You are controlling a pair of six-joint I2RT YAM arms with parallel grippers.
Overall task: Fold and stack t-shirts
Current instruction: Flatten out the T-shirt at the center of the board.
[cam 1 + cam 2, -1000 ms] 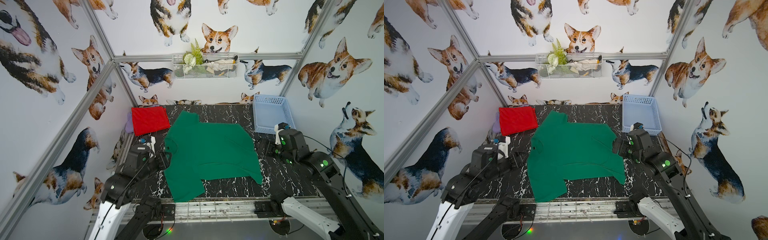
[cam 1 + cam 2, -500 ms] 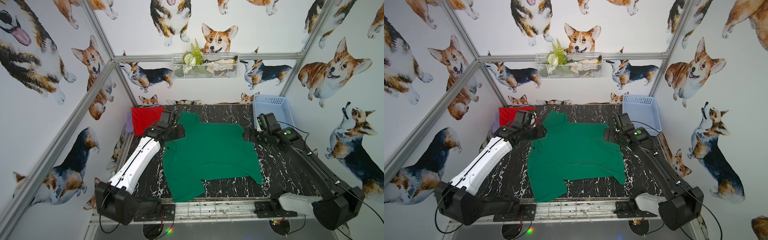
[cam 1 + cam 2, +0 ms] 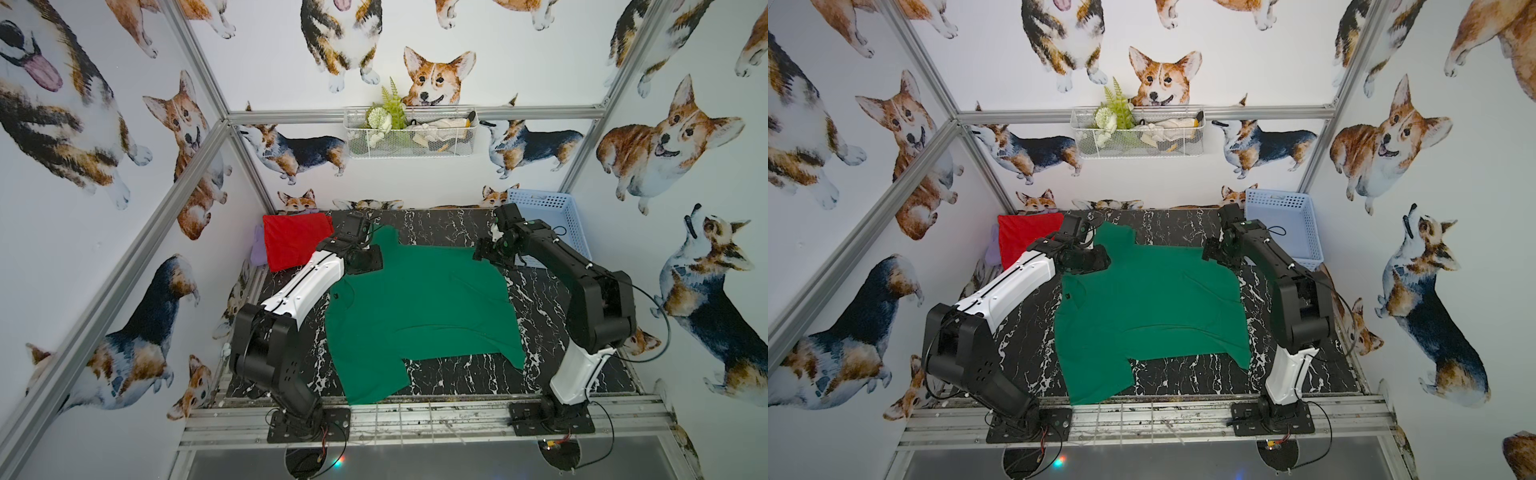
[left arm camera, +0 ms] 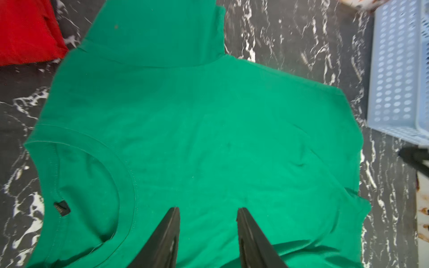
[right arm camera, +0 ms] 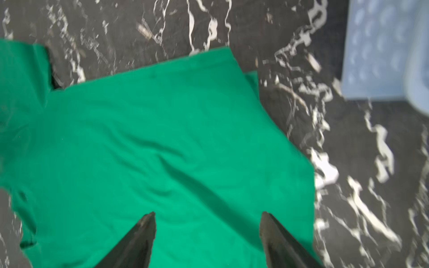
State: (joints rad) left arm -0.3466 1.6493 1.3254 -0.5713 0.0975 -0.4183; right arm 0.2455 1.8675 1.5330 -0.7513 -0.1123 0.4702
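On the wall, wire basket (image 3: 411, 154) holds a fern (image 3: 392, 99); left gripper (image 4: 207, 208), right gripper (image 5: 207, 213) gape over green t-shirt (image 3: 415, 307)

You have a green t-shirt (image 3: 419, 307) of soft matt knit cloth (its collar (image 4: 125, 176) ribbed and stitched), a red t-shirt (image 3: 291, 243) of like cloth, a smooth black white-veined marble-look counter (image 3: 449, 224), and a perforated pale blue plastic basket (image 3: 536, 201).

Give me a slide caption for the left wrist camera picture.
Open left gripper over a spread-out green cloth t-shirt, bright red cloth t-shirt and pale blue perforated plastic basket nearby.
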